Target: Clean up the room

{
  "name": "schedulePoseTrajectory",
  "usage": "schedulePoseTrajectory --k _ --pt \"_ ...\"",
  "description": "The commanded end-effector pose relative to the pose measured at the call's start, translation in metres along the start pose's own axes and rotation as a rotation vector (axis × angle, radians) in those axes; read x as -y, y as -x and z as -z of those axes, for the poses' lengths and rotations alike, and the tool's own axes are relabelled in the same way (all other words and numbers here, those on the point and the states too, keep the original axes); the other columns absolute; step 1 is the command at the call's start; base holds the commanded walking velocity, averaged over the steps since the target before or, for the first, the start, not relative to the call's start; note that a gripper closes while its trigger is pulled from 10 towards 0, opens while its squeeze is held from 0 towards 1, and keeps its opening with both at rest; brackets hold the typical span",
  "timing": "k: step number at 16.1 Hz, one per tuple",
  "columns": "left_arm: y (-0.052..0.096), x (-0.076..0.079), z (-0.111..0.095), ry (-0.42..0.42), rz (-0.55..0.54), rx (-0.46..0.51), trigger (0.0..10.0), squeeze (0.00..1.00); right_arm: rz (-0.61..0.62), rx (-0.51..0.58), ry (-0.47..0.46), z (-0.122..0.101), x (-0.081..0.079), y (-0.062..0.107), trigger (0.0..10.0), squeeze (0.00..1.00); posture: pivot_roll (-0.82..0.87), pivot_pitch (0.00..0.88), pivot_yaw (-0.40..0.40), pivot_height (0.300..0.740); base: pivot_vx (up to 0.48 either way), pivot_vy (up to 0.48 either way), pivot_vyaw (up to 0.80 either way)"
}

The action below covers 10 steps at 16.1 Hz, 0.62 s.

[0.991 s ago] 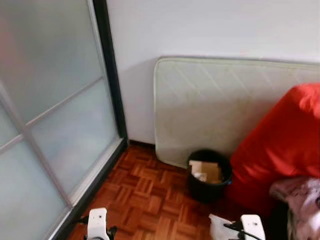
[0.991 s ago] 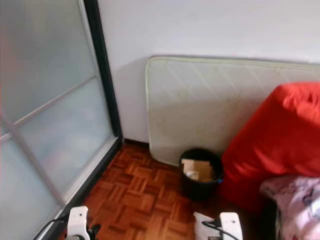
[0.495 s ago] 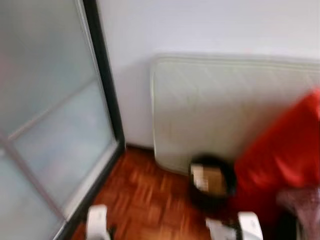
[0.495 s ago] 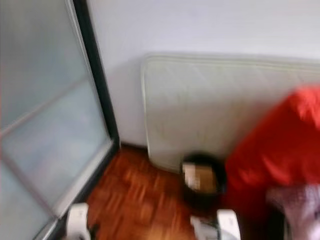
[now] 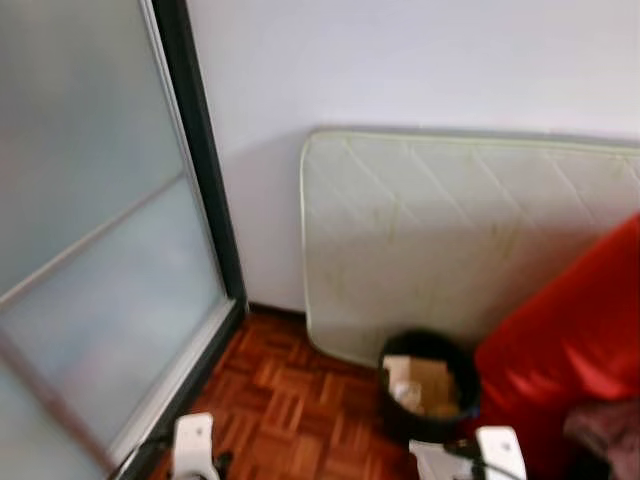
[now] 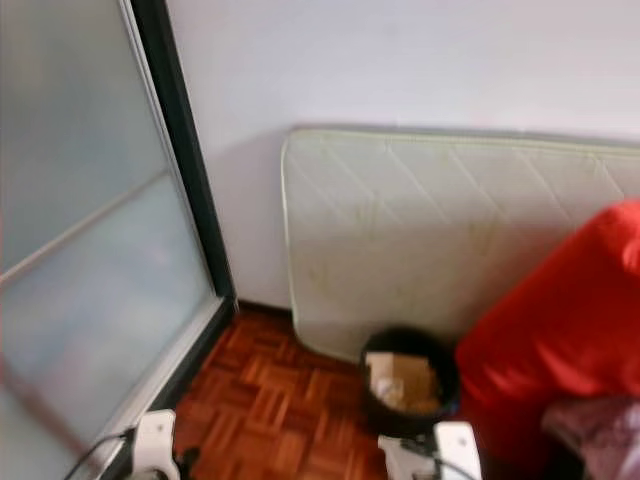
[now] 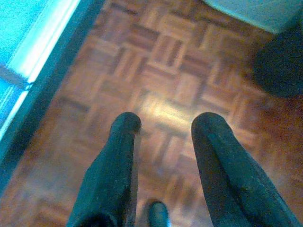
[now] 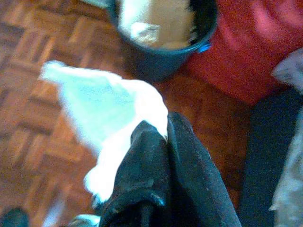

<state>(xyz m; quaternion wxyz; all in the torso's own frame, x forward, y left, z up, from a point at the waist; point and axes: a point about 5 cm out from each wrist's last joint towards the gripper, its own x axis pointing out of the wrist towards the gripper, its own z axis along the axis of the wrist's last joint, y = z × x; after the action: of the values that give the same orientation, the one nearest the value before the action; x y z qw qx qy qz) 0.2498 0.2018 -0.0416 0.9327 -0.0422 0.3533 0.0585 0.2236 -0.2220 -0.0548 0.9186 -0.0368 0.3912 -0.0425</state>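
step: carrying paper (image 8: 102, 111) to bin (image 5: 430, 385); right pincer (image 8: 158, 137) clamped on paper, near bin | left pincer (image 7: 163, 125) parted, holding nothing | next: lift over bin rim; release

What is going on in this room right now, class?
A humanoid robot is tidying up. Its right hand is shut on a piece of white paper, carried above the parquet floor. Just ahead stands a black waste bin that already holds cardboard and paper scraps, set against a mattress leaning on the wall, beside something red. The paper is not yet in the bin. The left hand hangs open over the floor near a frosted sliding door.
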Motion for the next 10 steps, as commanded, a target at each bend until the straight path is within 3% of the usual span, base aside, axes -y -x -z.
schedulePoseTrajectory --k 1,10 --pt "0.0011 -0.0121 -0.0003 -0.008 -0.029 -0.008 10.0 0.00 -0.019 0.011 -0.008 -0.0048 -0.0081 -0.0016 10.0 0.00 -0.05 0.005 -0.001 0.725 0.315 0.000 0.00" --pt "0.0010 -0.0120 -0.0008 -0.007 -0.028 -0.006 10.0 0.00 -0.019 0.010 -0.008 -0.0051 -0.0081 -0.0017 10.0 0.00 -0.05 0.010 -0.002 0.725 0.317 0.000 0.00"
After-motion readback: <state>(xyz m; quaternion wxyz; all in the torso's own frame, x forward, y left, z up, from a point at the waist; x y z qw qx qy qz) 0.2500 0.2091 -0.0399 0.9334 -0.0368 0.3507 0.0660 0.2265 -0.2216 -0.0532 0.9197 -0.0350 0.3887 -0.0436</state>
